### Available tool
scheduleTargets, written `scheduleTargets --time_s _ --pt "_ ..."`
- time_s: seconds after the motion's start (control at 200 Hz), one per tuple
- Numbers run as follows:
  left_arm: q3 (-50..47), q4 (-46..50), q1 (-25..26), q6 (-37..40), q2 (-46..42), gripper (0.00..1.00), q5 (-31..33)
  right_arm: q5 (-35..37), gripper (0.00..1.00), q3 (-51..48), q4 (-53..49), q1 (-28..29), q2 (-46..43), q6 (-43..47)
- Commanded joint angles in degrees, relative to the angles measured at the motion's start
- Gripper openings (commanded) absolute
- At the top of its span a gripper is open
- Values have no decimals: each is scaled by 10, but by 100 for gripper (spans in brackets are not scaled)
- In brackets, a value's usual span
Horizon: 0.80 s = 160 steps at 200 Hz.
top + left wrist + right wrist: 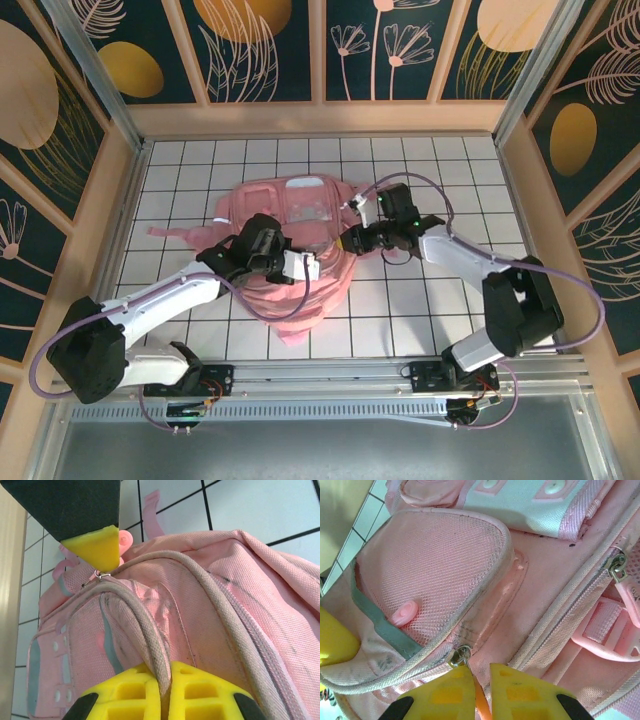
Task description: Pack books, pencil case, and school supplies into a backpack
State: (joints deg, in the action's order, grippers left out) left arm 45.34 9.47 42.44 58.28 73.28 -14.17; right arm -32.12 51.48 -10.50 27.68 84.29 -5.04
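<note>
While the pink backpack (262,200) lies at the middle of the table (420,310), both tools brace it for unzipping.
Left tool (165,680) clamps fully on the corded rim (150,645) as an anchor; right tool (477,680) pinches the orange zipper pull (479,700), jaws almost together.

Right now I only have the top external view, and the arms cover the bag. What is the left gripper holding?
Observer: The left gripper is shut on a strip of pale piping that runs along the pink backpack.
Operator: And the right one?
Observer: The right gripper pinches a thin orange tab that hangs from a metal zipper slider at the edge of a mesh pocket.
</note>
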Motion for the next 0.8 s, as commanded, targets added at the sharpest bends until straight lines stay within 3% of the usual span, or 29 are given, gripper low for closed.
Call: scheduleTargets --time_s 0.0,0.195,0.26,0.33,0.42,0.52,0.57,0.585,0.796 --pt "11 56 14 -7 -24 7 -108 240 14 -43 -12 -49 -54 -70" --pt "27 -20 14 -120 -82 25 -133 196 36 -114 -33 -14 -172 -103" --pt "26 -54 14 -176 -109 49 -128 215 40 -116 -34 -15 -210 -104" --pt "25 -88 13 -224 -135 64 -107 259 45 -110 -27 -25 -238 -106" --pt "36 -126 10 -323 -153 98 -1 356 56 -91 -21 -49 -242 -139" --pt "57 -120 -34 -393 -159 99 85 383 59 -75 -1 -92 -240 -131" --pt "45 -129 -69 -430 -167 99 132 394 95 -80 29 -110 -245 -110" --pt "38 -134 -82 -440 -169 99 142 401 99 -84 43 -113 -247 -101" --pt "-147 -294 -295 -574 -189 99 200 428 99 -236 361 -207 -270 -12"
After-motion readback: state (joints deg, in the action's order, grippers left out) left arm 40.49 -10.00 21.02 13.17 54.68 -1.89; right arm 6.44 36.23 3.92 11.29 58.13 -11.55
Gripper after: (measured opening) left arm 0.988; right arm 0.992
